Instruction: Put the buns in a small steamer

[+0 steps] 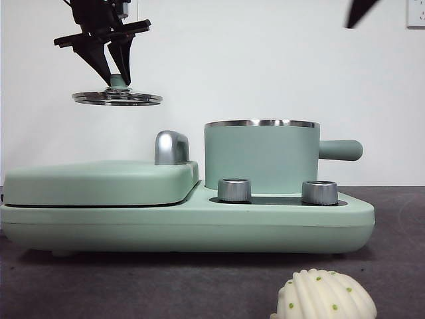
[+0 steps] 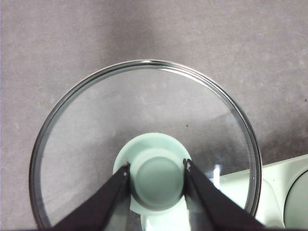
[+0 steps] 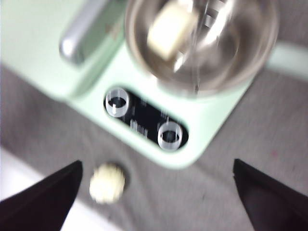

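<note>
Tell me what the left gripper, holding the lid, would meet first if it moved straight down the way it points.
Probably the bare table. The left gripper holds the lid by its knob, and through the glass mostly grey table shows; the cooker's edge lies off to one side.

The table (image 1: 40, 279) is dark grey. A mint-green cooker (image 1: 186, 222) sits on it. In front of the cooker lies a ridged white bun (image 1: 325, 296) with green dots.

Ridged bun (image 1: 325, 296) cut off; right wrist view blurred.
</note>
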